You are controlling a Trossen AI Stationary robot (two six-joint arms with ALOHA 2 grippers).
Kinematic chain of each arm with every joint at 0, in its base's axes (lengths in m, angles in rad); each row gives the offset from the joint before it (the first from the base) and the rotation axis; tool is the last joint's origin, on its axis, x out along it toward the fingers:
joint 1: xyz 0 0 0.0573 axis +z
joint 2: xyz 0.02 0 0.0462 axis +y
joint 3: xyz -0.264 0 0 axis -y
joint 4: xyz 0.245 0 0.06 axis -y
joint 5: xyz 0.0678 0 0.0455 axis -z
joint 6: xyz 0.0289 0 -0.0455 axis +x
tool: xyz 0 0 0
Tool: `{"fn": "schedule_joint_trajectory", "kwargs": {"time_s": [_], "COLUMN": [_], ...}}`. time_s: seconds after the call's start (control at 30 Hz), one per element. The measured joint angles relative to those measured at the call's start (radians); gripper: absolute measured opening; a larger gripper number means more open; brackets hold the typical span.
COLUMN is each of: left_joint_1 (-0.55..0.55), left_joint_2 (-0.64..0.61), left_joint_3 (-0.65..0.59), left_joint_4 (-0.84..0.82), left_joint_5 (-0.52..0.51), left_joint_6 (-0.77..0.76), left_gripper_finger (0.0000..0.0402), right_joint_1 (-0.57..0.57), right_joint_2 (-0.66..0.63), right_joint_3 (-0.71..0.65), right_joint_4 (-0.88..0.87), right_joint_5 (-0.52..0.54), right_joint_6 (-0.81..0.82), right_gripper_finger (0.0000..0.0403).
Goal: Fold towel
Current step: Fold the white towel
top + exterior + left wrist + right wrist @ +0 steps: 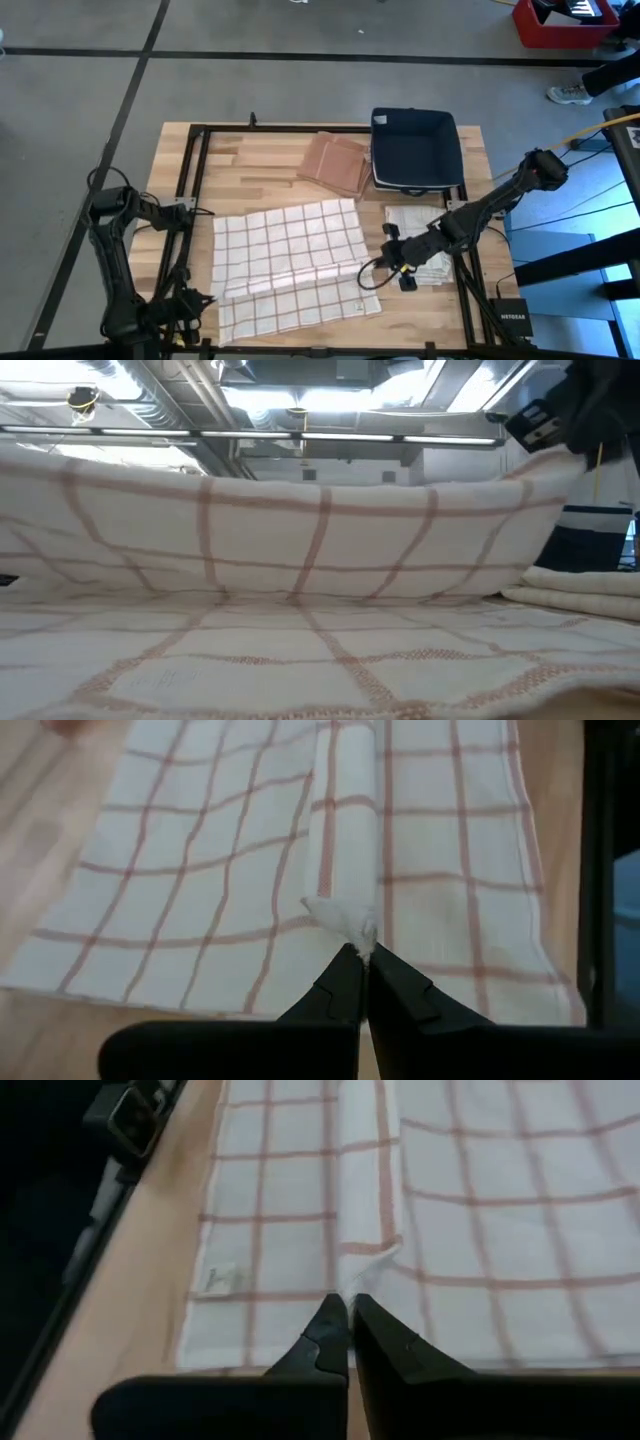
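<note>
Mostly your low view is blocked by cloth, so little else reads there. You have the checked towel (292, 262) mid-table, a raised crease across it; left gripper (362, 963) and right gripper (343, 1308) each pinch its opposite edges, fingers closed.

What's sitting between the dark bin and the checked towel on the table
In the high view, a folded brown cloth lies on the wooden table between the dark blue rectangular bin and the white towel with red checks, beside the bin's edge.
</note>
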Motion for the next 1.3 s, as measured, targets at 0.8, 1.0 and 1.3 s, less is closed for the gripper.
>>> {"fn": "schedule_joint_trajectory", "kwargs": {"time_s": [0.8, 1.0, 1.3], "left_joint_1": [-0.015, -0.011, -0.002], "left_joint_2": [-0.02, 0.007, 0.014], "left_joint_3": [0.009, -0.054, -0.13], "left_joint_4": [0.319, 0.413, 0.476], "left_joint_5": [-0.039, 0.047, 0.085], "left_joint_6": [0.096, 0.073, 0.015], "left_gripper_finger": [0.0, 0.0, 0.0014], "right_joint_1": [0.066, 0.065, 0.065], "right_joint_2": [0.068, 0.068, 0.096], "right_joint_3": [0.036, 0.01, 0.002], "right_joint_4": [0.125, 0.127, 0.127], "right_joint_5": [-0.172, -0.188, -0.201], "right_joint_6": [0.098, 0.129, 0.228], "right_gripper_finger": [0.0009, 0.001, 0.0043]}}
